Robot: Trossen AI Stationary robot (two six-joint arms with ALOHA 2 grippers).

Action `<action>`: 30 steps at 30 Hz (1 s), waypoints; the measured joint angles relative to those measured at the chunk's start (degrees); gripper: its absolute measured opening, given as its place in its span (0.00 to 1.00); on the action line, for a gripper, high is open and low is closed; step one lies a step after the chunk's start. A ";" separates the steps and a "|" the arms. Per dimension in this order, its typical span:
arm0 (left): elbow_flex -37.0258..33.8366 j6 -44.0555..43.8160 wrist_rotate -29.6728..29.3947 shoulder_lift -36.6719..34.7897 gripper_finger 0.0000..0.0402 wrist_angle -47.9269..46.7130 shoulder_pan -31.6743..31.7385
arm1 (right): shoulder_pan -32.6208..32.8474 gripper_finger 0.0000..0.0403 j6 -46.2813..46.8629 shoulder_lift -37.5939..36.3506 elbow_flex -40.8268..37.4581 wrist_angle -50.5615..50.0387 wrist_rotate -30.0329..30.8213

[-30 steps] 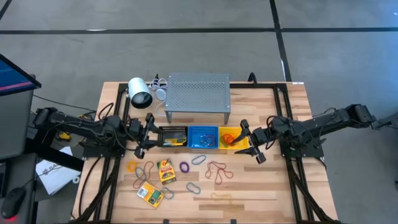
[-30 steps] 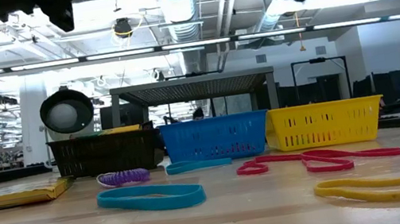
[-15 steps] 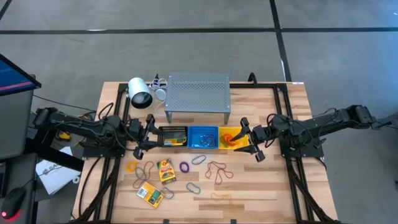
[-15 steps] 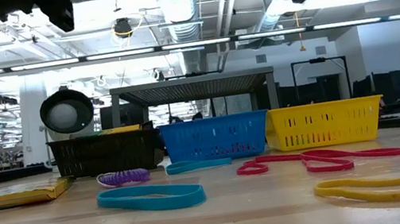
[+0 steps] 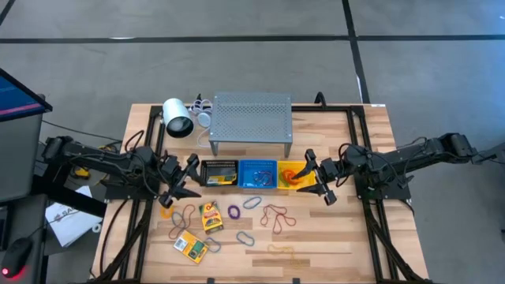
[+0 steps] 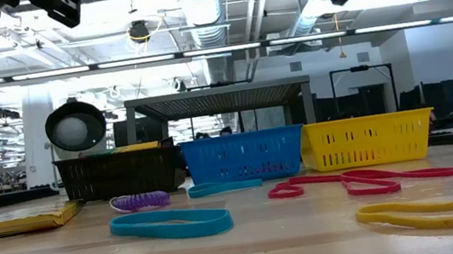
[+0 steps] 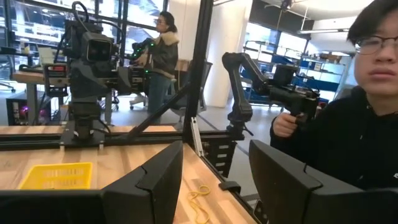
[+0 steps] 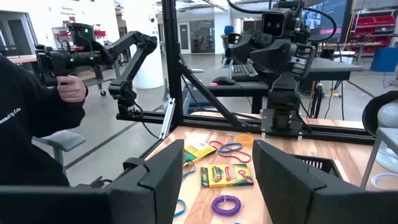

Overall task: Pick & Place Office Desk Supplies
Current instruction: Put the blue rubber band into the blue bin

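Observation:
The office desk supplies lie loose on the table's near half: two crayon packs [image 5: 211, 215] [image 5: 191, 247], a purple coil [image 5: 234, 211], red bands [image 5: 276, 216], blue loops [image 5: 184, 217], an orange ring [image 5: 166, 211] and a yellow band [image 5: 278, 250]. My left gripper [image 5: 183, 181] hovers open beside the black bin's left end, well above the table. My right gripper [image 5: 317, 180] hovers open at the yellow bin's right end. Each wrist view shows an open gap with nothing in it, for the left gripper [image 7: 217, 180] and the right gripper [image 8: 214, 180].
Black [image 5: 219, 173], blue [image 5: 257, 173] and yellow [image 5: 296, 174] bins stand in a row mid-table. The yellow bin holds orange bands. Behind them are a grey perforated shelf [image 5: 251, 118] and a white lamp [image 5: 177, 118]. One person stands beyond the table's right end, another at its near edge.
My left gripper has swung on its wrist so its fingers point more toward the table's near edge, and it has rolled a little. It has shifted a little toward that edge and stays open. My right gripper has kept still.

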 joint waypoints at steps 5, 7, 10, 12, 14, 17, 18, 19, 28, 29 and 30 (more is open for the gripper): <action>0.00 0.07 0.00 -0.01 0.45 -0.14 0.00 | 0.09 0.46 0.72 0.00 0.00 -0.02 -0.01; 0.00 0.93 -0.06 0.00 0.45 -0.15 0.00 | 0.09 0.46 0.69 0.00 0.00 -0.04 0.00; 0.00 2.30 -2.60 0.00 0.45 -0.15 0.00 | 0.07 0.46 0.69 0.00 0.00 -0.04 0.31; 0.00 4.19 -5.43 0.00 0.45 -0.42 0.00 | 0.10 0.46 0.65 0.00 0.00 -0.28 2.50; 0.00 7.41 -9.62 0.37 0.45 -2.37 0.00 | 0.17 0.46 0.23 0.00 0.00 -1.57 5.66; -0.04 12.63 -17.02 1.17 0.45 -7.77 0.02 | 0.13 0.46 -0.48 0.00 -0.02 -5.49 10.53; -0.04 14.99 -19.40 1.74 0.45 -9.01 0.02 | 0.13 0.46 -0.83 0.00 0.00 -6.97 12.31; -0.04 17.31 -21.48 2.34 0.45 -10.40 0.02 | 0.13 0.46 -1.49 0.00 -0.02 -8.41 13.93; -0.04 39.18 -32.65 8.25 0.45 -10.83 0.02 | 0.13 0.46 -13.85 0.02 -0.02 -12.90 27.44; -0.04 41.48 -33.67 8.84 0.45 -10.28 0.02 | 0.13 0.46 -15.80 0.02 -0.02 -12.91 28.62; -0.04 43.86 -34.68 9.41 0.45 -9.71 0.02 | 0.13 0.46 -17.67 0.02 -0.02 -12.92 29.68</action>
